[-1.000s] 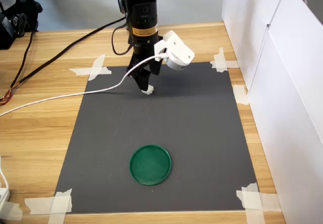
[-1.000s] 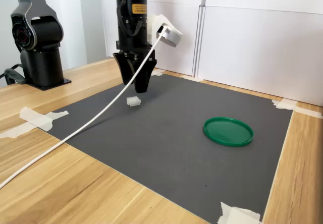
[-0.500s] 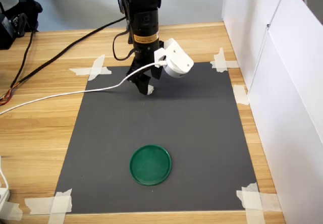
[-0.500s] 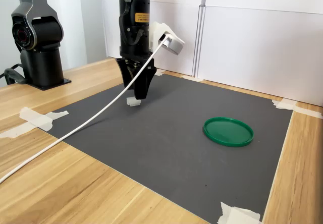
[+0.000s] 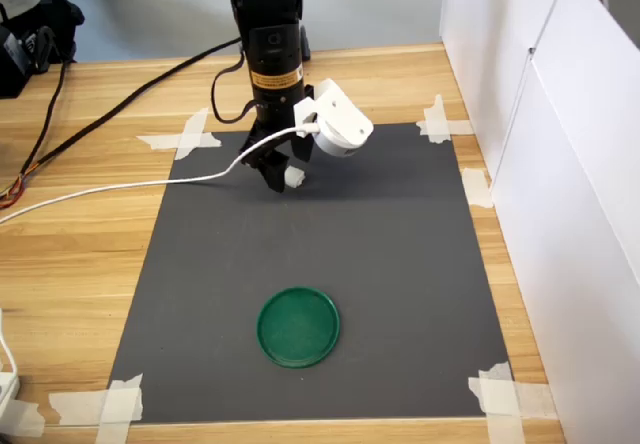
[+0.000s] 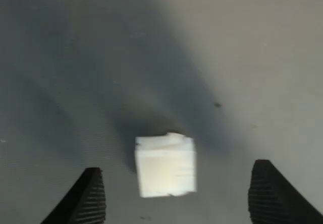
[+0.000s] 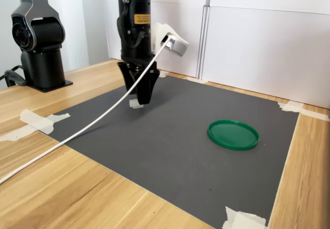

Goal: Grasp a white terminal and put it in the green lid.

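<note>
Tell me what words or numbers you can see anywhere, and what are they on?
Yellow label on the black robot arm, seen in both exterior views: it has dark print, but it is too small and blurred to read.
Nothing else shows any text: not the green lid, the white terminal, the dark mat, or the white tape pieces.

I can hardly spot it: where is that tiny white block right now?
The white terminal lies on the dark mat between the open jaws of the gripper, at the mat's far end in the first exterior view, well away from the green lid.
</note>
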